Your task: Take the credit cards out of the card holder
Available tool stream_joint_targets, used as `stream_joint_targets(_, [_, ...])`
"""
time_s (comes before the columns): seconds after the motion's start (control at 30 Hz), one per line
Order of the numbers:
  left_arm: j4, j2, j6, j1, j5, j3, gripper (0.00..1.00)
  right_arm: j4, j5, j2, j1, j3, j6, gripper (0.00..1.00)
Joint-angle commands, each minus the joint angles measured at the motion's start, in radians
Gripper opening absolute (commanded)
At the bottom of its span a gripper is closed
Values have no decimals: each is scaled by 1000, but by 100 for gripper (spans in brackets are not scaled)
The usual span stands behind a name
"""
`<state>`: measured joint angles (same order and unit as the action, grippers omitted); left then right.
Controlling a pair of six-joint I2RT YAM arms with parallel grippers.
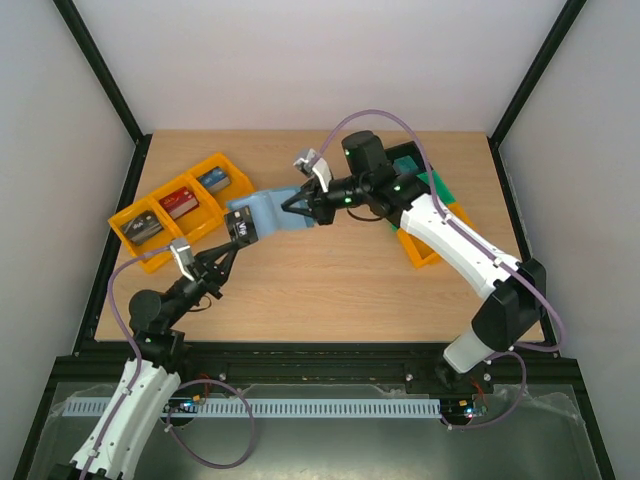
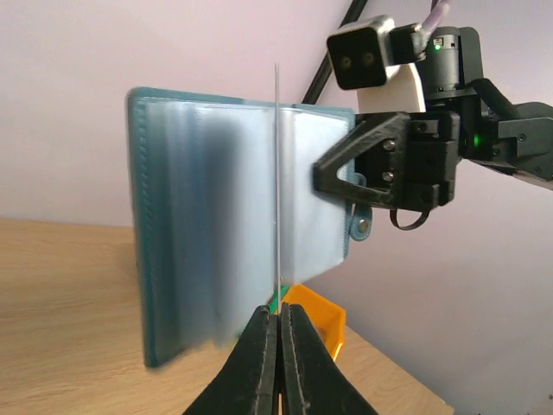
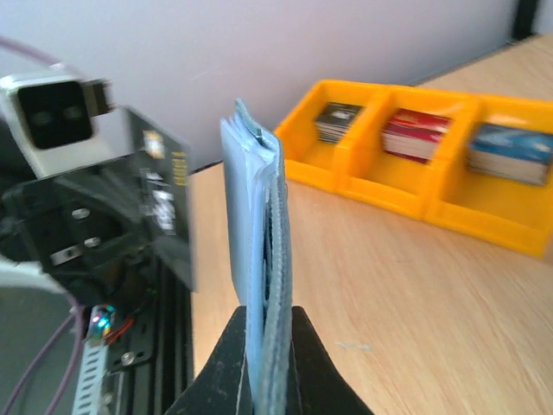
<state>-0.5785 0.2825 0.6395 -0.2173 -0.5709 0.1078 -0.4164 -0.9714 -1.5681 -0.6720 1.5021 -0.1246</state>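
The blue card holder [image 1: 268, 212] hangs open above the table's middle. My right gripper [image 1: 292, 207] is shut on its right edge; in the right wrist view the holder [image 3: 257, 225] stands edge-on between the fingers [image 3: 263, 350]. My left gripper [image 1: 233, 243] is shut on a dark credit card [image 1: 243, 231], held apart from the holder's left side. In the left wrist view that card [image 2: 277, 173] is a thin vertical line rising from the fingertips [image 2: 278, 313], with the holder's pale inside [image 2: 216, 225] behind it. The card's dark face [image 3: 164, 203] also appears in the right wrist view.
A row of orange trays [image 1: 135, 240] with red, blue and grey blocks stands at the left rear. Green and black trays [image 1: 432, 182] and another orange tray [image 1: 420, 250] lie under the right arm. Black frame posts border the table.
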Motion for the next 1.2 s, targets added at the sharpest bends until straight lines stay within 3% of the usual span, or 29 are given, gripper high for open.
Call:
stream_joint_targets(0.0, [11,-10,-2,9,52,9,3,30,105,-45,47,5,133,2])
stream_joint_targets(0.2, [6,-43,4,20,53,7,2,99,-58,-168,22,-61,295,2])
stream_joint_targets(0.47, [13,-50,4,28,56,4,3,22,-88,-368,-72,-24,289,4])
stream_joint_targets(0.6, [20,-55,2,31,65,4,2,-100,3,-484,-54,40,282,22])
stream_joint_targets(0.7, [22,-60,-3,33,68,4,2,-122,114,-512,-14,31,315,43])
stream_joint_targets(0.77, [25,-62,-5,35,70,4,2,-130,209,-492,14,26,336,53])
stream_joint_targets(0.97, [18,-68,5,53,78,3,2,-110,520,-298,34,18,293,63])
stream_joint_targets(1.07, [-2,-64,22,64,78,0,3,26,471,-154,21,-56,254,64])
stream_joint_targets(1.17, [-37,-48,44,68,71,3,2,293,310,-7,-22,-188,258,69])
